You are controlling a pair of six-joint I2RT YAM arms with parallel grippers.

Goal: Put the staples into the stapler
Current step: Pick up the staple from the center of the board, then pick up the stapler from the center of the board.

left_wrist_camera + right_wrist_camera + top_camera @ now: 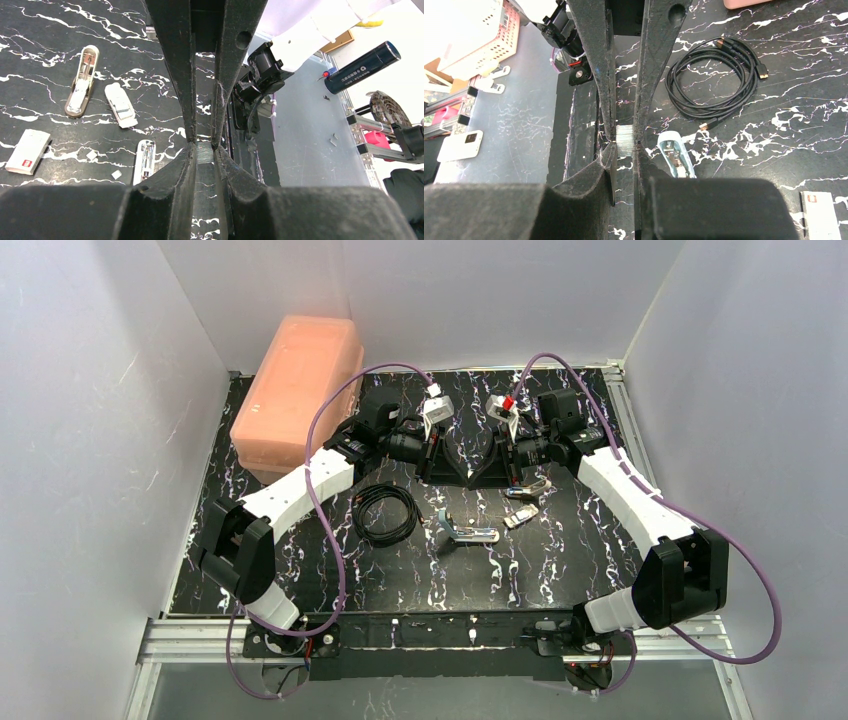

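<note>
The staples (625,140) are a short silvery ribbed strip, held above the table between my right gripper's fingertips. They also show in the left wrist view (204,152). My left gripper (204,146) is opening and my right gripper (625,142) is shut on the strip, tip to tip (452,472) (485,472). The light-blue stapler (676,156) lies open on the table just beside the fingers, its metal channel facing up. It shows in the left wrist view (145,161) and in the top view (466,530).
A coiled black cable (385,512) lies left of the stapler. Two more small stapler-like pieces (527,490) (520,518) lie to its right. A white box with a red label (27,151) lies nearby. A pink bin (295,390) stands back left.
</note>
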